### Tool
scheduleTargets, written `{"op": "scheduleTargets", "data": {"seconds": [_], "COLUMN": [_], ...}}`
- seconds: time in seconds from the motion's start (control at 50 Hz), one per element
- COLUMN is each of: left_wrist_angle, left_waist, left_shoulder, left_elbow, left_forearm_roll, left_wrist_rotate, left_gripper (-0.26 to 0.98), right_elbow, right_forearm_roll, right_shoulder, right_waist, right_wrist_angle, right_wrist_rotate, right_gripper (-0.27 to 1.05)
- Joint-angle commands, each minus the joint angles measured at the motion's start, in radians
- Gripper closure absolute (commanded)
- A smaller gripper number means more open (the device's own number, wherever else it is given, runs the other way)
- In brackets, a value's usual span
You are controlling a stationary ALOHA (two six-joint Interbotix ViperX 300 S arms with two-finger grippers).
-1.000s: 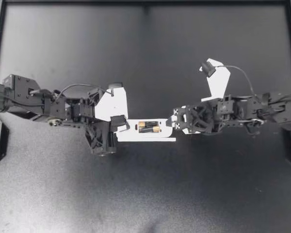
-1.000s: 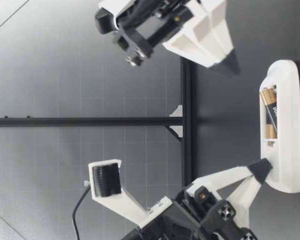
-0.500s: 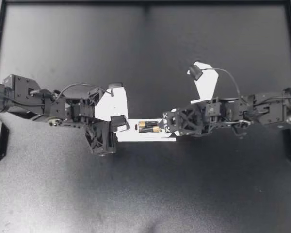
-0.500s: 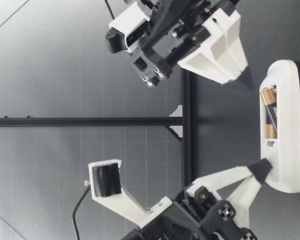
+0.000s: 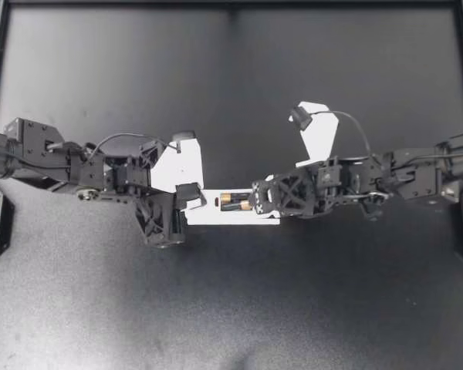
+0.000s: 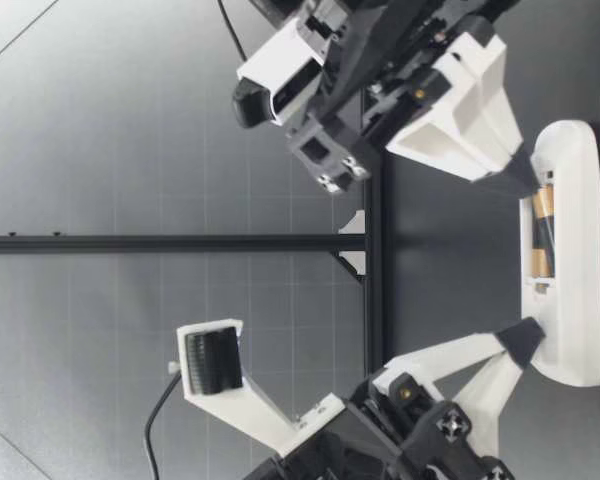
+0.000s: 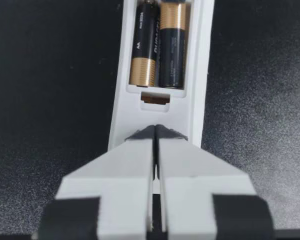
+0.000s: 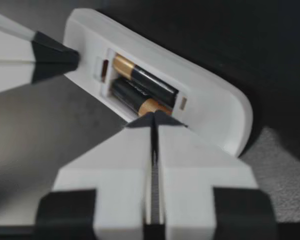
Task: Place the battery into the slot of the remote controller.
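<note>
Both batteries (image 5: 233,202) sat in the remote controller (image 5: 231,218) at the middle of the counter (image 5: 231,308), my left pincer (image 5: 194,198), fingers together, pressing its end, my right pincer (image 5: 255,202), likewise together, touching them.

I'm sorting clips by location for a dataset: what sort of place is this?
Probably a robotics lab bench, not a home: my left arm and right arm work at a black table edged by black rail, with a plain gridded backdrop behind.
</note>
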Motion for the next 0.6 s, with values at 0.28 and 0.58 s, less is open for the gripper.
{"op": "scheduleTargets", "data": {"seconds": [0.28, 0.58], "left_wrist_angle": [0.002, -0.029], "left_waist": [-0.003, -0.012], "left_shoulder": [-0.018, -0.017], "left_elbow": [-0.026, -0.117], "left_forearm_roll": [0.0, 0.0], "left_wrist_rotate": [0.0, 0.005], "left_gripper": [0.91, 0.91], "right_elbow": [-0.028, 0.005], "right_forearm_roll": [-0.063, -0.232], "right_shoulder": [-0.055, -0.21], "right_waist": [0.012, -0.015], "right_wrist_angle": [0.052, 0.19], "right_wrist_rotate": [-0.008, -0.008], "right_gripper": [0.92, 0.92]}}
